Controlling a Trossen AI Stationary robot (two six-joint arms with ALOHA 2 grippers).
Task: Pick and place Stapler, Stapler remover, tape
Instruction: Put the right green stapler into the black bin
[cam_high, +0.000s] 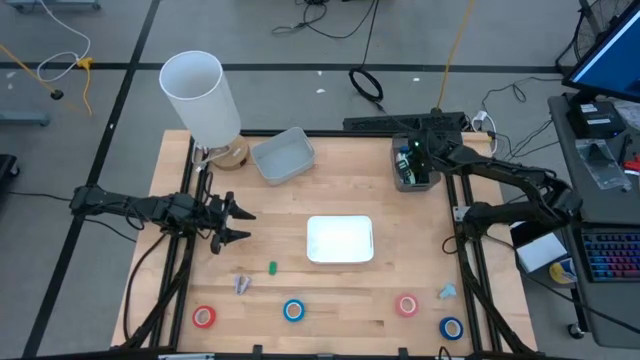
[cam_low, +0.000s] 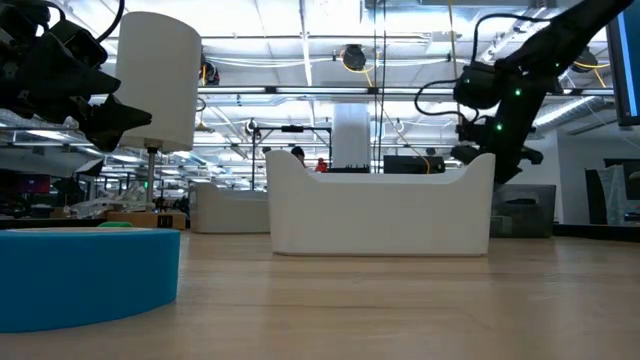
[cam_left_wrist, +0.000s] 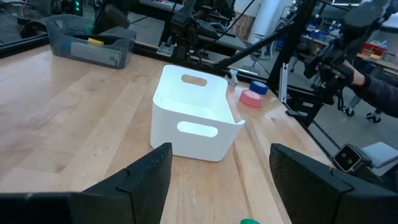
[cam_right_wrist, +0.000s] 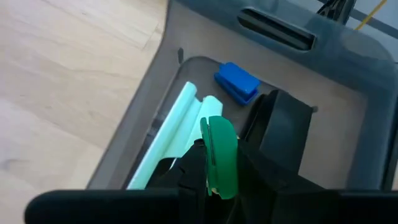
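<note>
Pale wooden planks make up your table (cam_high: 380, 290), and along its near edge the tape still waits: a red ring-shaped tape roll (cam_high: 204, 317) toward the near left corner, a blue ring-shaped roll (cam_high: 293, 311) at the middle, a second red roll (cam_high: 406, 305) and a second blue roll (cam_high: 451, 328) toward the near right corner. Just behind them lie a small green object (cam_high: 272, 267) and a greyish one (cam_high: 243, 285); I cannot tell what they are. At mid-table stands a white plastic bin with handle slots (cam_high: 340, 240). Your left gripper (cam_high: 243, 225) waits near the left edge, jaws spread wide and empty. At the far right corner your right gripper (cam_right_wrist: 214, 163) is down inside a dark grey plastic tray (cam_high: 412, 170), nearly closed on a green stapler (cam_right_wrist: 219, 155), with a mint-green piece (cam_right_wrist: 177, 127) and a blue block (cam_right_wrist: 237, 82) beside it. I'd judge you are picking up the stapler: next, close on it, lift it clear of the tray wall, then place it.
</note>
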